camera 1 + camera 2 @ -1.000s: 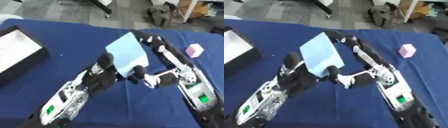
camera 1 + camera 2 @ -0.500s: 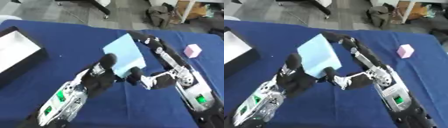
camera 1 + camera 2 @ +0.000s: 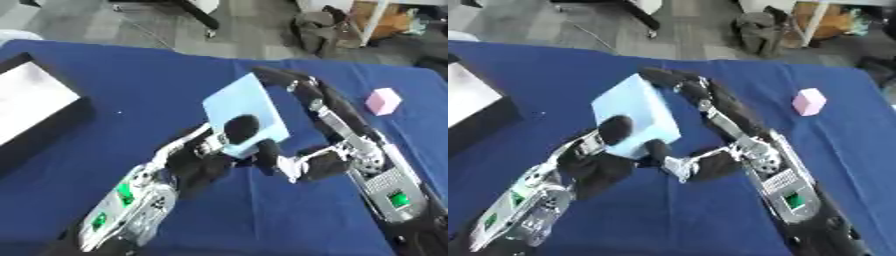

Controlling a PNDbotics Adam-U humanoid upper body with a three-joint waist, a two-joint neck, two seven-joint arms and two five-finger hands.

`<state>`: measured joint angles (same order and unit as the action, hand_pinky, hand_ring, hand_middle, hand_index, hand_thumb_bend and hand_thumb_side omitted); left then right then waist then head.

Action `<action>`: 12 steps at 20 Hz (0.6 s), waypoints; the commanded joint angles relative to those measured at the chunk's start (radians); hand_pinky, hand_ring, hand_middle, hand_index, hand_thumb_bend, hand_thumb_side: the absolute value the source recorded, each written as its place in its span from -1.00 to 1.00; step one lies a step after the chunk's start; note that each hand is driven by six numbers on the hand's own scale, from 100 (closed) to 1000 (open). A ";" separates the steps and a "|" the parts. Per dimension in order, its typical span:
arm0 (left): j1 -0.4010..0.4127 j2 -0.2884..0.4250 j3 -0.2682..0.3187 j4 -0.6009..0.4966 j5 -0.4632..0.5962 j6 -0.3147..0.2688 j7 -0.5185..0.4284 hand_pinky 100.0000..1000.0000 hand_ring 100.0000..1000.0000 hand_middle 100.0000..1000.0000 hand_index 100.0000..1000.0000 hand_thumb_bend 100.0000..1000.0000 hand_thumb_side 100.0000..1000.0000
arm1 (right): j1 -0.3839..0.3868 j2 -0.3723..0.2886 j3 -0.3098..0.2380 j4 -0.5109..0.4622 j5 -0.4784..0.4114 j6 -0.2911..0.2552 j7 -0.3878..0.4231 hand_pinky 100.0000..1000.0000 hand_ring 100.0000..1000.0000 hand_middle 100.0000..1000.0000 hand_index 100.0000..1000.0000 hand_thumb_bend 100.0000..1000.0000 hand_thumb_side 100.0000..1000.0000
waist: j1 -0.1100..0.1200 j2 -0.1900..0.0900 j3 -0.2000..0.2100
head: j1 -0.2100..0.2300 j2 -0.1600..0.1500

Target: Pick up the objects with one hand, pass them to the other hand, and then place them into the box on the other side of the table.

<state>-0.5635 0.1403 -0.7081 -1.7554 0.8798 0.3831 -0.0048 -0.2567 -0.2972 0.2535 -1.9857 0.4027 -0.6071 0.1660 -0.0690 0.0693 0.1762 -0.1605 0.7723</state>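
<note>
- While both hands meet in the middle of the blue surface [image 3: 105,90], the light blue block [image 3: 245,112] is up in the air between them, tilted.
- The right hand [image 3: 675,82] wraps its fingers round the far top edge of the block.
- The left hand [image 3: 229,137] has dark fingers curled against the near side of the block, so it looks like it is gripping too (this is the pass from one hand to the other, I think).
- The pick-up looks done and the pass is part way. I cannot tell which hand will let go.
- The box [image 3: 39,107] sits at the left edge of the surface, well apart from the block. The block is not in it yet.
- A small pink block [image 3: 382,101] lies on the right side of the surface, untouched. It probably needs picking up, passing and dropping in the box too.
- So most of the job is left to do.
</note>
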 commanded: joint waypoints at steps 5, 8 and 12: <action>-0.017 -0.022 -0.012 0.007 0.079 0.014 0.092 -0.05 -0.49 -0.73 -0.24 0.17 -0.44 | -0.009 -0.020 -0.005 -0.014 0.027 -0.055 -0.024 0.62 0.50 -0.08 0.89 -1.00 -0.38 | 0.002 -0.015 -0.003 | -0.007 -0.002; -0.015 -0.023 -0.013 0.012 0.093 0.017 0.122 -0.06 -0.52 -0.76 -0.28 0.12 -0.45 | -0.007 -0.018 -0.004 -0.014 0.017 -0.076 -0.019 0.61 0.50 -0.01 0.89 -1.00 -0.38 | 0.002 -0.014 -0.003 | -0.008 -0.002; -0.010 -0.023 -0.013 0.018 0.106 0.017 0.146 -0.07 -0.54 -0.78 -0.31 0.10 -0.45 | -0.009 -0.016 -0.005 -0.014 -0.004 -0.097 -0.008 0.61 0.50 0.04 0.89 -1.00 -0.46 | 0.003 -0.013 -0.004 | -0.010 -0.002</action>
<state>-0.5621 0.1231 -0.7263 -1.7469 0.9796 0.3978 0.1256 -0.2545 -0.3037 0.2392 -1.9772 0.4119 -0.6873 0.1538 -0.0690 0.0693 0.1734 -0.1686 0.7723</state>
